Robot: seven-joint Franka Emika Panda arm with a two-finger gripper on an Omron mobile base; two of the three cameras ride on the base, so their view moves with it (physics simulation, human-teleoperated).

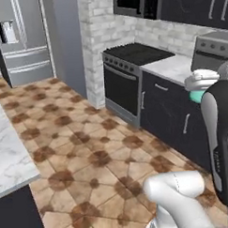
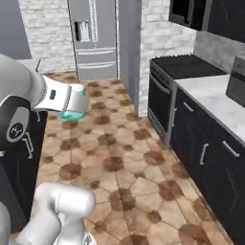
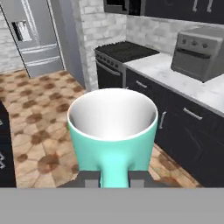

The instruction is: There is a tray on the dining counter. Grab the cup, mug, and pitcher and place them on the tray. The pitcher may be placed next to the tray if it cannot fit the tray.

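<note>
Currently pincer (image 3: 113, 180) clenched on teal mug (image 3: 113, 131), gripping its handle near the bottom of the hand view, white inside facing camera; mug held aloft above the tiled floor (image 1: 84, 150), beside dark cabinets (image 1: 172, 113).

kitchen: stove (image 1: 132, 56), fridge (image 1: 21, 40), marble counters (image 1: 175, 66)

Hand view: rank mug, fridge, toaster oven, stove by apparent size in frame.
1. mug, largest, but it sits right at the camera in the shut gripper.
2. fridge.
3. toaster oven and stove: look alike, not ranked.
</note>
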